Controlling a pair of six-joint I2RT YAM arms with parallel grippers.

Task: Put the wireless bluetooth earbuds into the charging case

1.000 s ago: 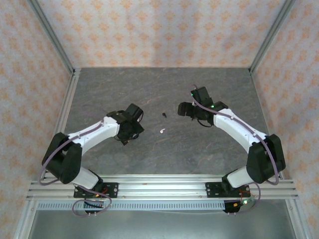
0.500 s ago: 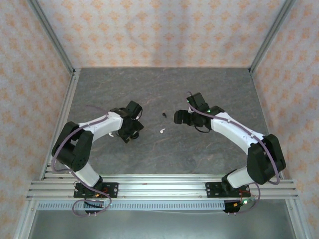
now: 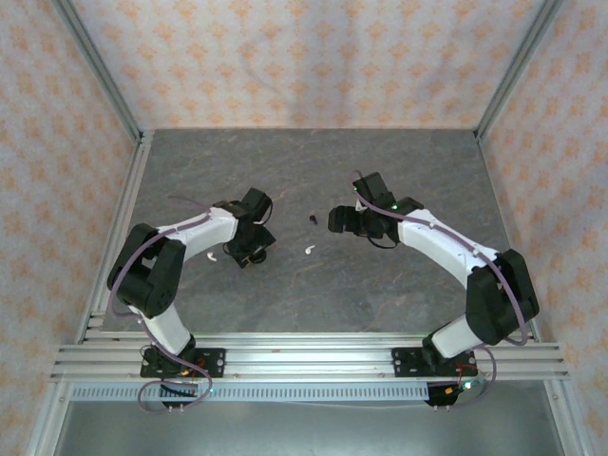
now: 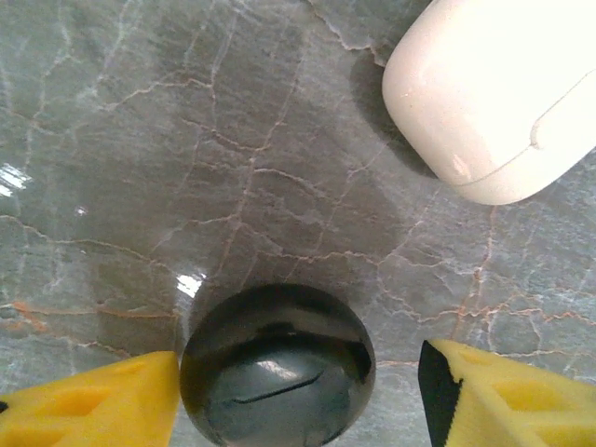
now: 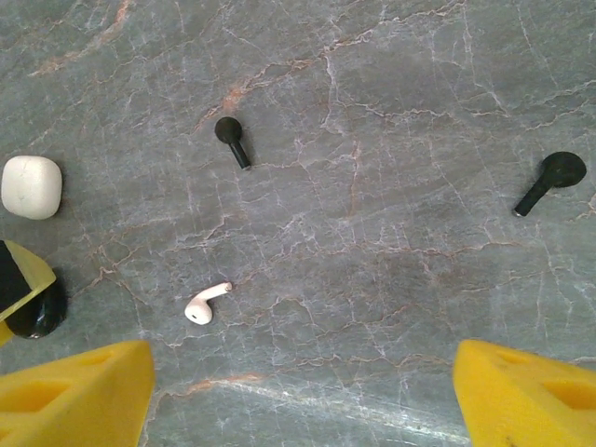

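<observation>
I am hovering my right claw [image 5: 303, 386] open and empty. The white earbud [image 5: 207, 304] is lying on the surface [image 5: 391, 261] at its 10 o'clock, stem pointing toward 2 (my nearer arm, I judge). My left claw [image 4: 298, 377] is straddling the black case [image 4: 277, 365], not yet closed on it.

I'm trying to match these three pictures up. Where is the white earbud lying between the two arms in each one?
Top external: the white earbud lies near the picture's middle, just below a black earbud.
Right wrist: the white earbud is lower left, below that black earbud.
Left wrist: aimed at the black case and white case instead.
Shared landmark: the white case, also at right wrist's left edge.
</observation>
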